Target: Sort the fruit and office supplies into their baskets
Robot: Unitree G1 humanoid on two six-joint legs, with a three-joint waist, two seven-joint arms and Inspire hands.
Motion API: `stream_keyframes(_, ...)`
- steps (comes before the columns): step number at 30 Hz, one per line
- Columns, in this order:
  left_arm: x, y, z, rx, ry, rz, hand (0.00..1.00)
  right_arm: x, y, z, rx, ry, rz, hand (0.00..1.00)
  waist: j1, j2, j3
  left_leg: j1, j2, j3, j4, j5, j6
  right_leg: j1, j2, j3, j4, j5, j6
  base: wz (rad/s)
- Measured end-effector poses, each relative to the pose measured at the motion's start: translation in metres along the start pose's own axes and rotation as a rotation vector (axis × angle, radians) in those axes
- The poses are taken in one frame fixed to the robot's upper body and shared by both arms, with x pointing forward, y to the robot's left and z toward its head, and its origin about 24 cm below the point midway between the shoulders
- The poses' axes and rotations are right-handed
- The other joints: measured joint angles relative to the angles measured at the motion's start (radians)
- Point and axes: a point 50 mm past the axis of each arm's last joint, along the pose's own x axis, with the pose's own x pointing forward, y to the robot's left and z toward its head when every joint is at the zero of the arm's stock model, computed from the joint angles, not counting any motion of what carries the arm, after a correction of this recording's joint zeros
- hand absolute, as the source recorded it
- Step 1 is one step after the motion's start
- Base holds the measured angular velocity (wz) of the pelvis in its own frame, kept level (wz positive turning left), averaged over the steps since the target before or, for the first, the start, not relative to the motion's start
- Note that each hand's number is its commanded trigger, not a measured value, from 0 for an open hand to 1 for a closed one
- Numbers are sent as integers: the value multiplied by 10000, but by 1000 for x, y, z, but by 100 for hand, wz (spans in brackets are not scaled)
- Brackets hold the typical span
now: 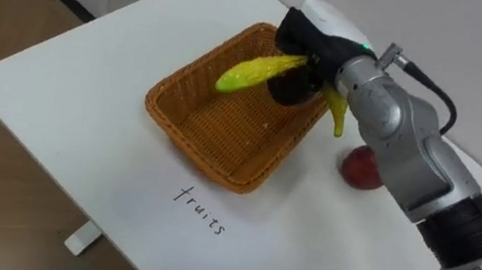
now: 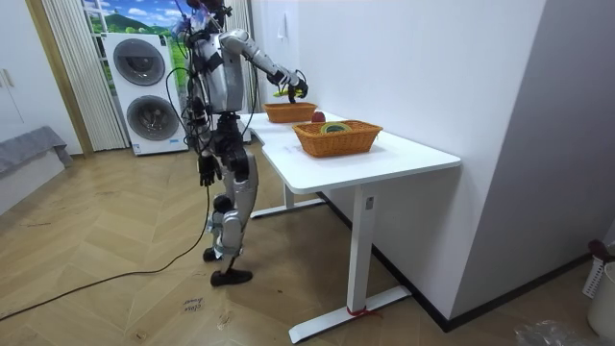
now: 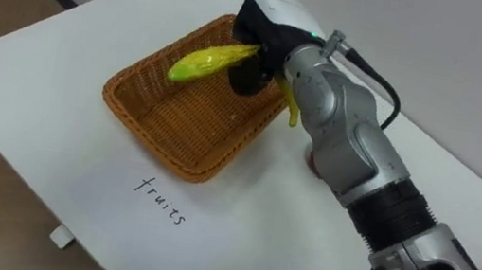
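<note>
Closest to the camera, at the lower right of the left eye view, the robot's right forearm rises toward the upper middle of the frame, where the right hand (image 1: 318, 36) hangs over the far edge of the fruit basket (image 1: 195, 152). Its fingers are curled round the middle of a single banana. One yellow-green end juts left over the basket's open middle, and the other droops down outside the right rim. The banana is clear of the wicker floor, so it looks carried rather than set down. I judge that the grip at the middle keeps the long fruit pointing into the basket for a clean drop.

The basket lies on the white table (image 1: 64, 99) and appears empty. A handwritten label (image 1: 201, 210) on the tabletop just below it in the frame marks it as the place for fruit, which explains why the banana is brought here. A red apple (image 1: 362, 168) rests on the table right of the basket, partly behind the arm and not yet sorted.

In the room view the robot stands at the table's far end with that arm stretched out over the far basket. A second basket (image 2: 336, 137) is nearer the camera and already holds some items, too small to identify.
</note>
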Motion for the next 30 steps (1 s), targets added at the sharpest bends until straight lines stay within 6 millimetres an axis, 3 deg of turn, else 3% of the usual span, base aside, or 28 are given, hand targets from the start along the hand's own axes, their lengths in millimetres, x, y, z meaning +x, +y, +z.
stream_keyframes(1, 0, -2, 0, 31, 29, -61, 0, 0, 4, 0, -12, 45, 26, 0, -120, -82, 183, -589, -255, 774, 443, -252, -309, 173, -207, 614, -84, 18, -19, 41)
stream_keyframes(2, -1, -6, 3, 121, -58, -171, 0, -1, 5, -5, -161, 202, 105, 0, -341, -75, 165, -1306, -241, 1395, -274, 272, -160, 180, -287, 870, -75, -18, 20, 55)
stream_keyframes(3, -1, -5, 4, 227, -118, -156, 0, -1, 6, -8, -178, 339, 136, 0, -267, -137, 179, -1540, -180, 1757, -170, 936, 61, 168, -332, 951, -12, -100, 131, 21)
stream_keyframes(4, 0, -4, 2, 308, -41, -130, 0, 1, 12, -7, -158, 348, 331, 0, 24, -235, 109, -1375, -194, 1882, -116, 1058, 49, 103, -387, 1012, 100, -171, 461, -14)
stream_keyframes(5, 0, -3, -1, 406, 138, -131, 0, 2, 13, -2, -89, 149, 312, 0, 51, -211, 113, -1289, -220, 1704, -117, 1057, 49, 73, -449, 870, 41, -289, 657, -20)
stream_keyframes(7, 0, -6, 0, 442, 189, -220, 0, 2, 12, 1, -133, -80, 242, 0, 111, -136, 121, -1266, -214, 1510, -121, 1056, 48, -217, -533, 857, -12, -258, 664, 11)
stream_keyframes(9, 0, -7, 1, 430, 191, -258, 0, 1, 12, 1, -239, -52, 216, 0, 43, -60, 125, -1205, -248, 1458, -155, 1050, 40, -565, -662, 838, -145, -85, 457, 23)
stream_keyframes(14, -1, -11, 0, 399, 223, -351, 0, 1, 10, -1, -337, 38, 217, 0, -4, 335, -10, -989, -74, 1514, -306, 978, -100, -415, -478, 615, 89, -20, 295, 0)
stream_keyframes(17, -1, -12, 4, 393, 149, -337, 0, 1, 11, -3, -226, 203, 284, 0, -48, 346, -4, -967, -47, 1506, -298, 951, -148, -384, -367, 584, 103, 30, 213, 0)
stream_keyframes(23, -2, -12, 1, 361, 175, -193, 0, 1, 9, -1, -414, 172, 153, 0, -222, 275, -55, -849, -79, 1493, -293, 937, -142, -295, -388, 560, 247, 33, 212, -1)
stream_keyframes(30, -2, -14, 6, 307, -52, -235, 0, 0, 4, 3, -368, 14, -48, 0, -265, 273, -57, -818, -74, 1493, -274, 938, -142, -257, -376, 552, 242, 34, 212, 0)
